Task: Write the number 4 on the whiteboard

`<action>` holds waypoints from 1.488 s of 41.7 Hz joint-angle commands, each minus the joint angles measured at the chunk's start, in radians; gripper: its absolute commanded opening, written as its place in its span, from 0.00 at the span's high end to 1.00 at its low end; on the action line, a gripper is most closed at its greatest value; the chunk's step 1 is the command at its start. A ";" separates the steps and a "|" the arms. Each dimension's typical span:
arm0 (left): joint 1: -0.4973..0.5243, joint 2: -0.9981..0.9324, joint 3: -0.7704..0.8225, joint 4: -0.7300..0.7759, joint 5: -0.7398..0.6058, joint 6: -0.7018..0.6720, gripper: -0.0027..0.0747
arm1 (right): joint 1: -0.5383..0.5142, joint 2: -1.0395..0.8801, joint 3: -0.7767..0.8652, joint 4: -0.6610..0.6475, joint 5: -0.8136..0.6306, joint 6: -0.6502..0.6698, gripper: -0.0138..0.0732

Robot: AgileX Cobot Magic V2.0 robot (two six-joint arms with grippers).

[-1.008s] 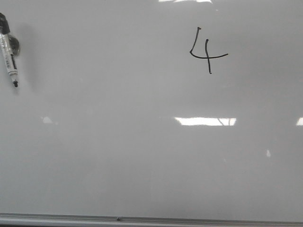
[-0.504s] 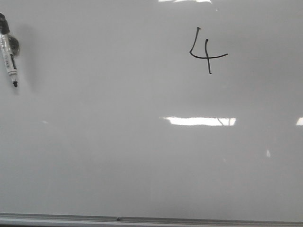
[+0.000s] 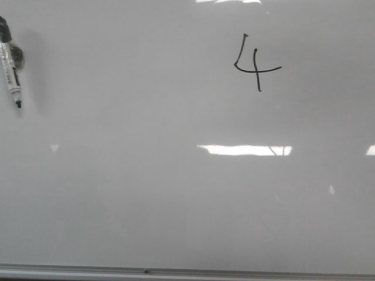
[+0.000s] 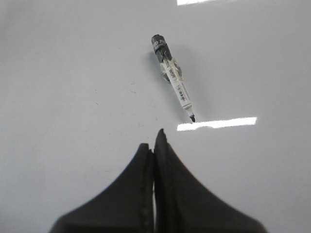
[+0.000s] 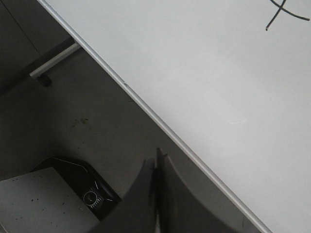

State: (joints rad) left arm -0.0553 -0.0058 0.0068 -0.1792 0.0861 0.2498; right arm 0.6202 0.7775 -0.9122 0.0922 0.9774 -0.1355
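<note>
- The left arm's dark, wedge-shaped fingers [image 4: 154, 145] are pressed flat together with no gap and nothing between them; in the left wrist view they fill the bottom centre of the frame, above the board.
- Just beyond their tips, apart from them, a slim whiteboard marker with a clear barrel and black end [image 4: 173, 80] lies loose in the upper middle of that frame, its uncapped black nib pointing toward the fingers.
- The right arm's dark fingers [image 5: 158, 158] are likewise closed tight on nothing, at the bottom centre of the right wrist view, hanging off the board over a dark floor just outside the silver metal frame edge.
- The large glossy pale grey-white whiteboard [image 3: 146, 199] fills the front view; neither arm shows in it.
- The small black open-top number 4 [image 3: 255, 63] sits in the upper right of the front view, whole: slanted left stroke, long crossbar, short stem. Its lower tail also shows at the top right corner of the right wrist view.
- The marker [image 3: 10, 65] rests at the far left edge of the front view, well apart from the digit.
- Over the last second the digit and marker have not moved; only the glare patches across the middle of the board have shifted slightly.
- My reading: the writing is finished, the pen has been put down, and both arms are clear, so nothing seems left to do.
</note>
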 commanded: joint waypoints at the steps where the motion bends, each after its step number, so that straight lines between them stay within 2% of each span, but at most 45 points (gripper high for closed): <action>1: -0.006 -0.012 0.005 0.003 -0.086 0.002 0.99 | -0.008 -0.005 -0.027 -0.002 -0.049 -0.003 0.92; 11: -0.006 -0.017 0.005 0.012 -0.086 -0.020 0.99 | -0.008 -0.005 -0.027 -0.002 -0.048 -0.003 0.92; 18: -0.006 -0.017 0.005 0.157 -0.086 -0.192 0.99 | -0.008 -0.005 -0.027 -0.002 -0.048 -0.003 0.92; 62: -0.006 -0.017 0.005 0.158 -0.086 -0.192 0.99 | -0.008 -0.005 -0.027 -0.002 -0.048 -0.003 0.92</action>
State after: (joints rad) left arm -0.0553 -0.0058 0.0068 -0.0228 0.0861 0.0671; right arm 0.6202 0.7775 -0.9122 0.0922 0.9788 -0.1355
